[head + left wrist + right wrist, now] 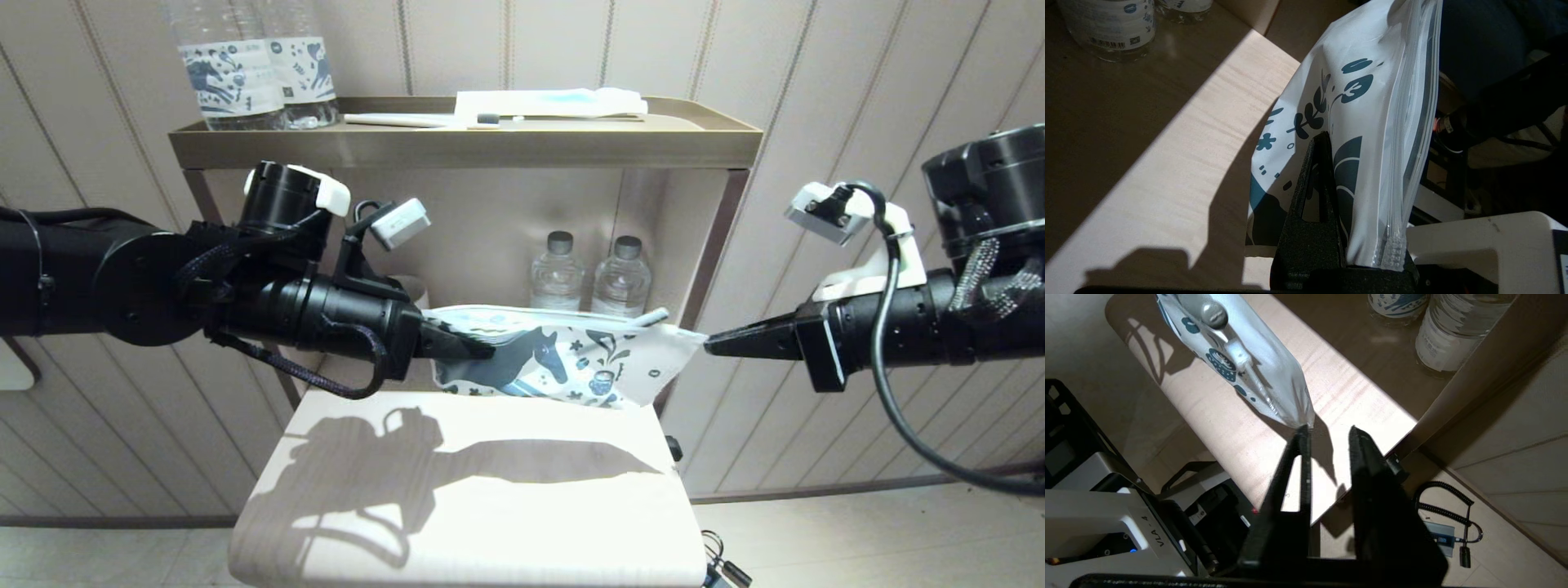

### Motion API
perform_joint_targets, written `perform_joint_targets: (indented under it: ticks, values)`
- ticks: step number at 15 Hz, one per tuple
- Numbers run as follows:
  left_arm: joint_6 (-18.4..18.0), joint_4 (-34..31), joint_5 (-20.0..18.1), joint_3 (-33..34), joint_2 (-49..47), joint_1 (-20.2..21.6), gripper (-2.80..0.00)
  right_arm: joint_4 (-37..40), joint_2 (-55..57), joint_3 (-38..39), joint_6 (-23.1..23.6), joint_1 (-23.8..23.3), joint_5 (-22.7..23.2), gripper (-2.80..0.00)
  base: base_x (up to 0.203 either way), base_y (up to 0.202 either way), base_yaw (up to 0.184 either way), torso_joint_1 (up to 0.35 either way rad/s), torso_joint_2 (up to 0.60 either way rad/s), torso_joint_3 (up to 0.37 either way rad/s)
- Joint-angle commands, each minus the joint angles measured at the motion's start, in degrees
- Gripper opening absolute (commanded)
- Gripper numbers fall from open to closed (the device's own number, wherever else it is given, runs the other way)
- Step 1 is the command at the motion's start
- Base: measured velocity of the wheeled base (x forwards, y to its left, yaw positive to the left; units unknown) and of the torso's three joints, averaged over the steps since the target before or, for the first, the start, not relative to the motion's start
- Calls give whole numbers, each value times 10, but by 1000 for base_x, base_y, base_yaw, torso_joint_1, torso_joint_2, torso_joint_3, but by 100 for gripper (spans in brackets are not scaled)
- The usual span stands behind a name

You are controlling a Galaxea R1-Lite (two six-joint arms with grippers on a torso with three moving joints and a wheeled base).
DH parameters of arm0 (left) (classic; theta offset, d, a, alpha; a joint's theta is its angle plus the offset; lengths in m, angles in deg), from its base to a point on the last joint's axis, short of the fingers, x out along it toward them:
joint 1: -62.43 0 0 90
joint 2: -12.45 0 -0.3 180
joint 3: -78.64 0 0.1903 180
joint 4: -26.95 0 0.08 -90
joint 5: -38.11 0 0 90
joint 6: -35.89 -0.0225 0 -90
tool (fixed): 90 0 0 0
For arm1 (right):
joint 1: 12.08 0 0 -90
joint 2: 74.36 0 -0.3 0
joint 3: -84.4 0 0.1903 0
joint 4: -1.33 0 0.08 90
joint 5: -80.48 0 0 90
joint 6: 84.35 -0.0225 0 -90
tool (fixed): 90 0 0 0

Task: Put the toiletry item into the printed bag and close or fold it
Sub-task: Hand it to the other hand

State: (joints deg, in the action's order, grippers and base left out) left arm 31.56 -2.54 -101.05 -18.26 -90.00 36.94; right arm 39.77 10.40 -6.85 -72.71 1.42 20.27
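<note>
The printed bag (563,359) hangs in the air above the light table (473,506), stretched sideways with its blue horse facing me. My left gripper (482,351) is shut on the bag's left end; in the left wrist view one black finger (1323,163) presses against the printed bag (1372,122) beside its zip strip. The grey-white end of the toiletry item pokes out of the top right of the bag, and shows as a rounded tip (1212,312) in the right wrist view. My right gripper (1328,430) is open, one fingertip touching the bag's right corner (1298,416).
Two water bottles (592,278) stand on the lower shelf behind the bag. The top tray (457,147) holds two labelled bottles (253,69), a white toothbrush (424,120) and a blue-striped packet (547,100). A coiled cable (1447,510) lies on the floor.
</note>
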Motion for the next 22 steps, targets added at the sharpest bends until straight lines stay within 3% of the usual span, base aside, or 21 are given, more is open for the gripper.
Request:
perform_joint_targets:
  ticks: [1,4,9,13,22]
  values:
    - [14,-1,-11,-6,0,2,-280,5,-5,-1,6,-1,3,0,0,0,0,0,0,0]
    - [15,-1,-22,-7,0,7,-280,22,-9,-12,6,-1,16,0,0,0,0,0,0,0]
    - [16,-15,-55,-8,-1,7,-280,42,0,-16,12,-20,171,0,0,0,0,0,0,0]
    - [16,-25,-79,-9,-3,7,-280,40,46,-7,66,-8,182,0,0,0,0,0,0,0]
    - [13,-42,-80,-7,-13,-11,-280,37,47,15,102,48,186,0,0,0,0,0,0,0]
